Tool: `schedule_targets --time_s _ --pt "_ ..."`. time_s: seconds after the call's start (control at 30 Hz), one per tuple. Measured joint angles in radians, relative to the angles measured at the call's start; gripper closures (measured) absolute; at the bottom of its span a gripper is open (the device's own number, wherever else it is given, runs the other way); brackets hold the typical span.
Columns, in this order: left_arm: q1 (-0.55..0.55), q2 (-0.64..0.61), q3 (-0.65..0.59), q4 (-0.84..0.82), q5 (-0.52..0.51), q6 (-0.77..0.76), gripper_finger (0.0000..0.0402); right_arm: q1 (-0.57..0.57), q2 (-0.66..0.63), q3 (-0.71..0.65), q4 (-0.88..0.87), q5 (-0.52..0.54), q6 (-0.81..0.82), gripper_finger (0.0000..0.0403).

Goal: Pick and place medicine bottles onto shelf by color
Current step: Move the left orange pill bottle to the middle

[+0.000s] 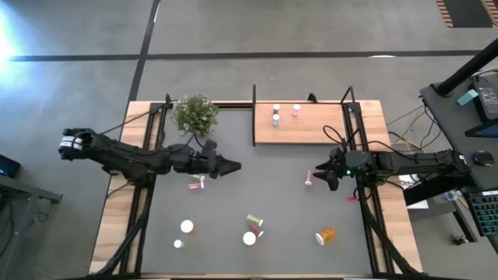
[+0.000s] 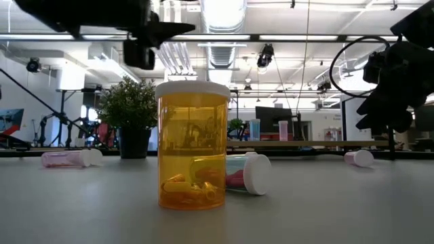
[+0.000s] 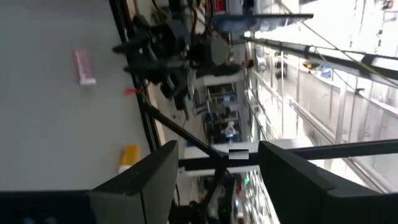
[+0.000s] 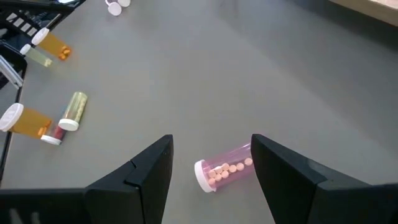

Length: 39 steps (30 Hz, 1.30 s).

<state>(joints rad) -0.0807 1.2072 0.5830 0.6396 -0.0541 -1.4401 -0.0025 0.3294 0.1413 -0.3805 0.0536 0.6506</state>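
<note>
A pink bottle [image 4: 224,168] with a white cap lies on its side on the dark tabletop. My right gripper [image 1: 319,173] is open and hovers over it, one finger on either side, touching nothing; the bottle also shows in the high view [image 1: 309,178]. My left gripper [image 1: 233,165] is open and empty, held above the table right of the plant. Another pink bottle [image 1: 196,185] lies on its side just near of it. The wooden shelf [image 1: 311,132] at the far edge carries three small upright bottles [image 1: 276,114].
A green plant [image 1: 194,113] stands at the far left. Several bottles sit near the front edge: white-capped ones [image 1: 187,226], a yellow-green one [image 1: 254,221] and an orange one on its side [image 1: 325,234]. An upright orange bottle [image 2: 193,146] stands closest in the low view.
</note>
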Motion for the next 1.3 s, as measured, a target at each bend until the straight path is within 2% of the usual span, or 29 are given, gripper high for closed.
schedule_targets --time_s 0.17,0.3,0.4,0.57,0.87,1.03,1.2,1.3 --pt "-0.023 0.114 0.116 -0.025 0.064 -0.054 0.0197 0.0 0.0 0.0 0.0 0.0 0.0 0.0197" --pt "-0.066 0.194 0.233 -0.189 0.083 -0.148 0.0197 0.0 0.0 0.0 0.0 0.0 0.0 0.0197" --pt "-0.095 0.245 0.34 -0.408 0.083 -0.226 0.0197 0.0 0.0 0.001 0.0 0.0 0.0 0.0197" --pt "-0.146 0.324 0.546 -0.908 0.086 -0.376 0.0197 0.0 0.0 0.001 0.0 0.0 0.0 0.0197" --pt "-0.258 0.42 0.865 -1.604 0.104 -0.466 0.0197 0.0 0.0 0.001 -0.003 0.0 0.0 0.0197" --pt "-0.312 0.433 0.91 -1.916 0.187 -0.5 0.0197 0.0 0.0 0.001 -0.004 0.0 0.0 0.0197" --pt "-0.39 0.432 0.882 -2.02 0.193 -0.522 0.0195 0.0 0.0 0.001 -0.004 0.0 0.0 0.0197" --pt "-0.425 0.43 0.882 -2.046 0.184 -0.522 0.0178 0.0 0.0 0.001 -0.004 0.0 0.0 0.0197"
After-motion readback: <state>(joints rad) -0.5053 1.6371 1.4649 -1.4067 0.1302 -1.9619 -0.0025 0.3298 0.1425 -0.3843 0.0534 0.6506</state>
